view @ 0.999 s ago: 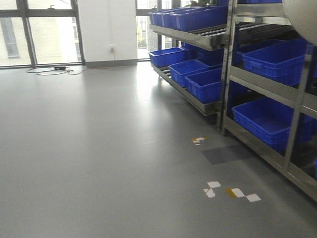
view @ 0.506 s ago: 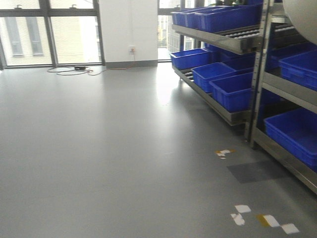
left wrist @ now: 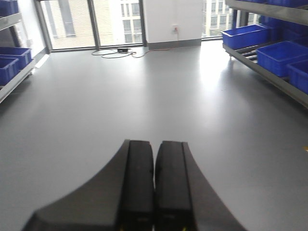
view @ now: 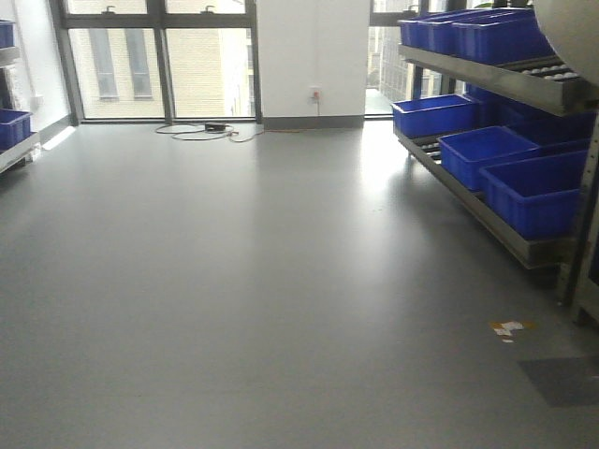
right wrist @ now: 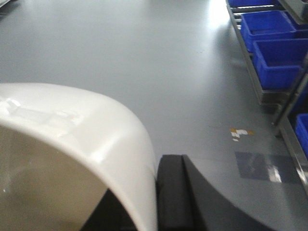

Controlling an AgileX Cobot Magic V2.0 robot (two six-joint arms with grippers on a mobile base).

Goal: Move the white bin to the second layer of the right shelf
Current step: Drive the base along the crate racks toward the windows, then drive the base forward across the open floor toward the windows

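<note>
1 white bin [right wrist: 82, 120] held off floor [right wrist: 144, 48], rim wall pinched in right hand [right wrist: 144, 207], outer finger [right wrist: 175, 192] showing. Glossy thin plastic, nothing seen inside: likely light, slippery, wall may flex; keep deep rim bite. Left hand [left wrist: 154, 183] closed, empty.

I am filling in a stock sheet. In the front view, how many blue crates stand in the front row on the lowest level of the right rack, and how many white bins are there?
Blue crates in that row: 3
White bin: 1
Total: 4
</note>
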